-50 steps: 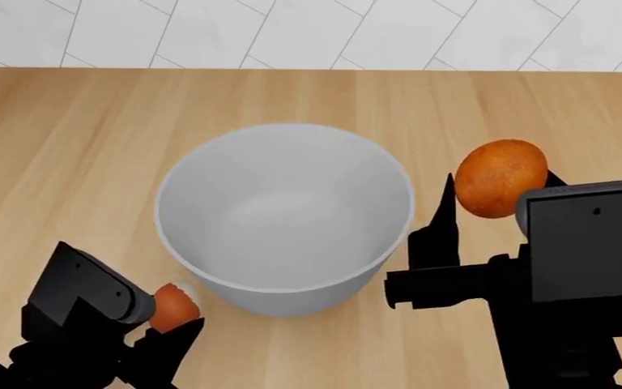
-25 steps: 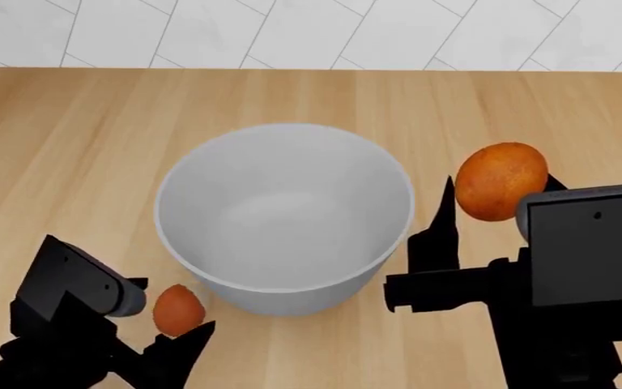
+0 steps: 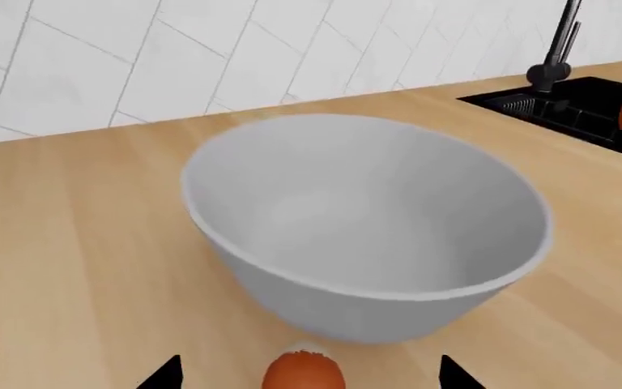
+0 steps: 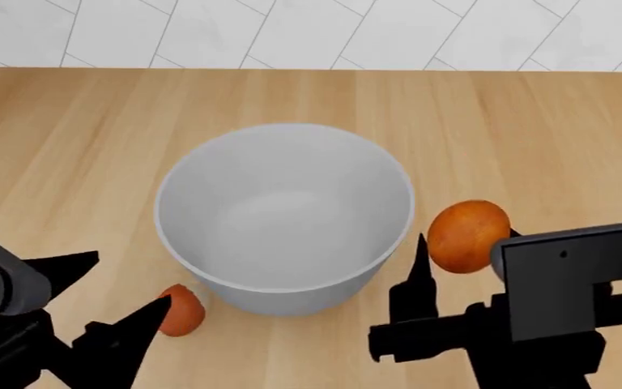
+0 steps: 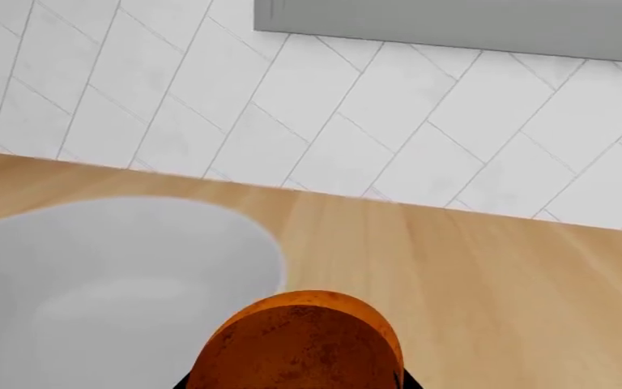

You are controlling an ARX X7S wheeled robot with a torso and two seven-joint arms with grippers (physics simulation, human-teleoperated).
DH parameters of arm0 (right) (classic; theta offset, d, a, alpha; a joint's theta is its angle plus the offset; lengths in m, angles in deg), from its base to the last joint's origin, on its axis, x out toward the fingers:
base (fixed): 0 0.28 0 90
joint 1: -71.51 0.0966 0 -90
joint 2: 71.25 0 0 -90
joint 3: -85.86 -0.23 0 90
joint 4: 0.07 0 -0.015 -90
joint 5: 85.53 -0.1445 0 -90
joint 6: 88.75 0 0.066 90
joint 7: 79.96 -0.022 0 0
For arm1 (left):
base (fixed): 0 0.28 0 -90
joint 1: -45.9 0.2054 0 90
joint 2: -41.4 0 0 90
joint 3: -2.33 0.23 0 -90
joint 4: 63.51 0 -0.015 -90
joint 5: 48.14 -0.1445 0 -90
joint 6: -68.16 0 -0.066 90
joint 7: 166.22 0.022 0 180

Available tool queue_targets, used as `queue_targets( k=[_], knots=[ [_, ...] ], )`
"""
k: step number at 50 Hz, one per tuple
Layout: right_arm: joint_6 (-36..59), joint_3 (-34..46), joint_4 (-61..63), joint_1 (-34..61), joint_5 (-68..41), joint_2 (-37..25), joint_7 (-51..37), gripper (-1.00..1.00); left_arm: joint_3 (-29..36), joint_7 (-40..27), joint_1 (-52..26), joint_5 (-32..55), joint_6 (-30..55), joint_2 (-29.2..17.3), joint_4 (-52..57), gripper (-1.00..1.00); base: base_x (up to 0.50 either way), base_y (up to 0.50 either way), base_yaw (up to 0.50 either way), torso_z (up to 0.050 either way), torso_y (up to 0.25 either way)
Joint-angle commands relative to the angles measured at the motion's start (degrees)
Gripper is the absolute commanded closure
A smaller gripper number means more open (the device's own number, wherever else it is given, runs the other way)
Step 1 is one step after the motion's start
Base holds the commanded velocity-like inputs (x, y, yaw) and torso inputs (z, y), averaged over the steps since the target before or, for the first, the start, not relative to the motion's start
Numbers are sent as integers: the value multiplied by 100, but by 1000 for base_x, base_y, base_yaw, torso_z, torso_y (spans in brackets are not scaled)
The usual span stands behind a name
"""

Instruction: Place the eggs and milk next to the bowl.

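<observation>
Black left gripper [image 4: 111, 288] sits nearest the head camera, its jaws spread wide apart and holding nothing. One small brown-orange egg [image 4: 178, 310] lies on the wooden counter [image 4: 74, 146] between the fingertips, clear of both, just beside the near wall of the bowl [image 4: 284, 215]. The left wrist view confirms this: that egg [image 3: 304, 369] shows a whitish patch at its upper end and rests close under the bowl's [image 3: 371, 231] side, with the two fingertips well apart on either flank.

Right gripper [image 4: 465, 251] stands on the bowl's other side. One finger [image 4: 417, 279] shows as a dark blade near the bowl rim; the second egg [image 4: 466, 236] sits between that finger and the gripper body. The right wrist view shows this egg [image 5: 300, 344] seated at the jaws and filling the gap, so the gripper is clamped on it. Whether it touches the counter cannot be told.

Bowl is upright, light grey-white and plain inside. Beyond it runs bare wood, then a white tiled wall [image 4: 311, 32]. A black sink [image 3: 570, 105] with a dark tap [image 3: 557, 49] shows past the bowl in the left wrist view. Milk carton is not visible in any view.
</observation>
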Motion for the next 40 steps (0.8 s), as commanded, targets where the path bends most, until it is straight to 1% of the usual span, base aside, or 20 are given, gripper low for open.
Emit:
queue_targets(
  k=[1, 11, 19, 31, 40],
  knots=[
    [-52, 58, -45, -70, 107, 4, 146, 100, -539, -262, 205, 438, -132, -127, 315, -100, 0, 0, 0, 0, 0],
    [-92, 98, -78, -64, 112, 7, 160, 100, -1195, -432, 384, 683, -669, 13, 375, -100, 0, 0, 0, 0, 0],
    [-149, 207, -176, -59, 159, 24, 205, 100, -1554, -480, 429, 736, -1052, 144, 434, -100, 0, 0, 0, 0, 0],
    [-181, 481, -512, -41, 182, 78, 402, 100, -1718, -468, 465, 714, -1278, 223, 401, -100, 0, 0, 0, 0, 0],
    [-168, 520, -634, -109, 88, 97, 499, 100, -1709, -402, 435, 648, -1363, 263, 333, -100, 0, 0, 0, 0, 0]
  ],
)
